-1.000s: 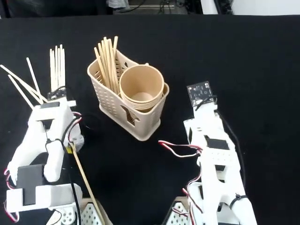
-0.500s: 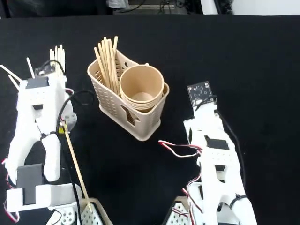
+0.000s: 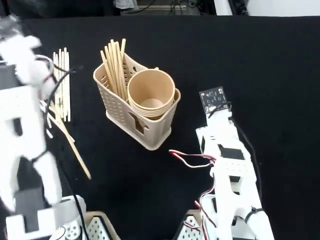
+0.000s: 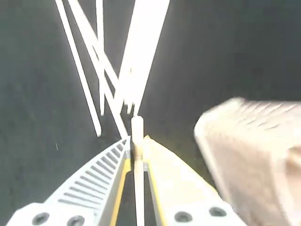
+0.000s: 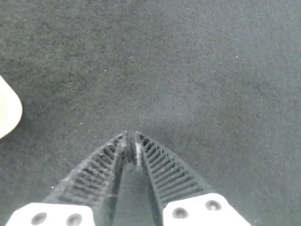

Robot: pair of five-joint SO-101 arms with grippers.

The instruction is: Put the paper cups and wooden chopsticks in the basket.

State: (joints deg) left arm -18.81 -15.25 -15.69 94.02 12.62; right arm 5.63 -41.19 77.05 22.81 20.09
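On the black table [image 3: 260, 65], the basket [image 3: 125, 117] holds stacked paper cups [image 3: 151, 90] and a sheaf of chopsticks [image 3: 114, 62], the left gripper [image 4: 136, 141] beside it pinches one chopstick [image 4: 137, 126] lengthwise between its jaws above loose chopsticks [image 3: 62, 85], and the right gripper [image 5: 130, 141] sits closed and empty on the basket's other side.

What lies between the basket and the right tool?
Only bare black cloth; the high view shows nothing between basket and right tool.
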